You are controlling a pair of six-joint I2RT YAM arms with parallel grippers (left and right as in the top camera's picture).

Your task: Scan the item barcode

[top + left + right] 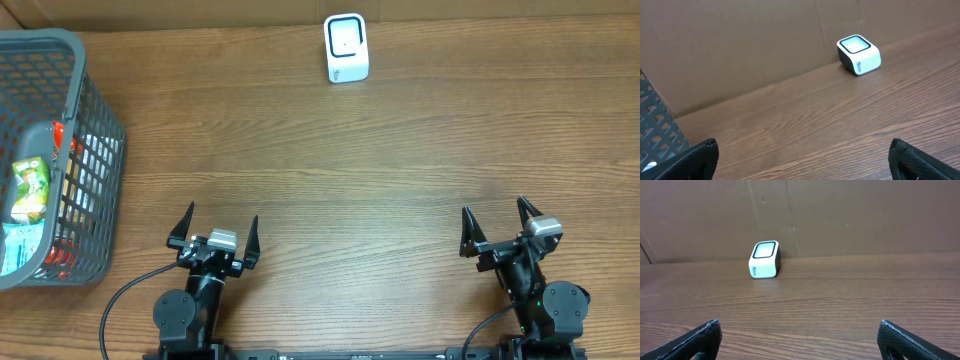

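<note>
A small white barcode scanner [346,47] with a dark-rimmed window stands at the far edge of the wooden table; it also shows in the left wrist view as the scanner [858,54] and in the right wrist view as the scanner [764,259]. Items lie in a grey mesh basket [98,150] at the far left: a green packet [31,189], a blue pack below it, something red. My left gripper [216,228] is open near the front edge, right of the basket. My right gripper [497,222] is open at the front right. Neither holds anything.
A brown cardboard wall [840,215] runs behind the scanner along the table's far edge. The basket's grey mesh wall [657,135] shows at the left of the left wrist view. Bare wood lies between the grippers and the scanner.
</note>
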